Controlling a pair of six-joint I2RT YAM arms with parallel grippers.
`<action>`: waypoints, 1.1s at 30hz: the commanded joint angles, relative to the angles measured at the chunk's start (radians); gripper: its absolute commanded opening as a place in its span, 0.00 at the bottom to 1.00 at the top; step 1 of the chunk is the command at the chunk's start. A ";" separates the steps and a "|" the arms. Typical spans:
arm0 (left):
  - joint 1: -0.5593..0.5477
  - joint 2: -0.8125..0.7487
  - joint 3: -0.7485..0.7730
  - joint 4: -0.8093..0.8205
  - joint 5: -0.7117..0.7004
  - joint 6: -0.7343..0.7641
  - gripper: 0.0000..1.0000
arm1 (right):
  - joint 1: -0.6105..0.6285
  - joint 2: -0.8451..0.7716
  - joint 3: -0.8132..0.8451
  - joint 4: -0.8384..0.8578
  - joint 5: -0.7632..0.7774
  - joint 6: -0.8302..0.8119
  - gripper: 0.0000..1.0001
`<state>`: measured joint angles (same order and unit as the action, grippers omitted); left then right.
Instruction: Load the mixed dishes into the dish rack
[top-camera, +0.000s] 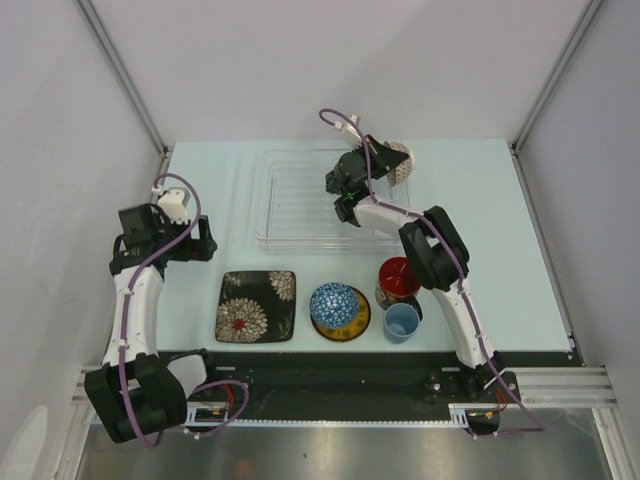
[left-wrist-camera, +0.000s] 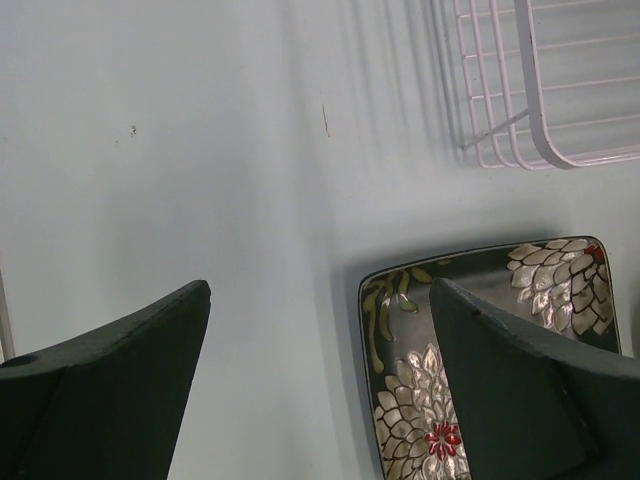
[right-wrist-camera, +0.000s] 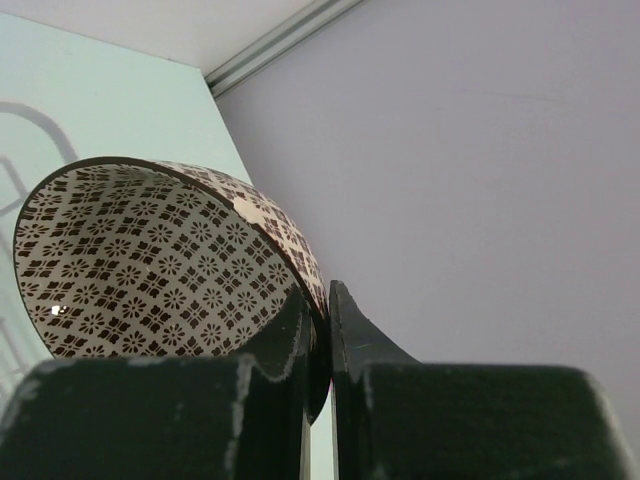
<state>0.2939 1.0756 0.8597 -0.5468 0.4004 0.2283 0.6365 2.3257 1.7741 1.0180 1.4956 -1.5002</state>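
Note:
My right gripper (top-camera: 383, 168) (right-wrist-camera: 325, 300) is shut on the rim of the cream-pink patterned bowl (top-camera: 400, 160) (right-wrist-camera: 150, 260). It holds the bowl tipped on its side over the far right corner of the clear dish rack (top-camera: 290, 200). At the table's front lie the black square floral plate (top-camera: 257, 306) (left-wrist-camera: 410, 390), a blue patterned bowl (top-camera: 335, 303) upside down on the yellow saucer (top-camera: 358, 326), a dark mug with a red inside (top-camera: 398, 278) and a small light-blue cup (top-camera: 402, 322). My left gripper (top-camera: 203, 240) (left-wrist-camera: 322, 288) hovers open, just left of the plate and holding nothing.
The rack's white wire grid (left-wrist-camera: 530, 90) shows at the top right of the left wrist view. Grey walls enclose the table on the left, right and far sides. The right arm's elbow (top-camera: 435, 245) hangs just above the mug.

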 joint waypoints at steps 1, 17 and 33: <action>0.010 0.003 -0.005 0.036 0.021 -0.009 0.96 | 0.012 0.066 0.080 0.120 0.153 -0.035 0.00; 0.008 0.014 0.005 0.034 0.002 0.005 0.96 | -0.011 0.240 0.206 0.151 0.180 -0.037 0.00; 0.008 0.034 0.007 0.047 0.012 -0.017 0.96 | 0.026 0.265 0.242 0.379 0.261 -0.233 0.70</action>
<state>0.2943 1.1145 0.8581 -0.5331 0.3962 0.2268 0.6399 2.6408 1.9739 1.2346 1.5070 -1.6844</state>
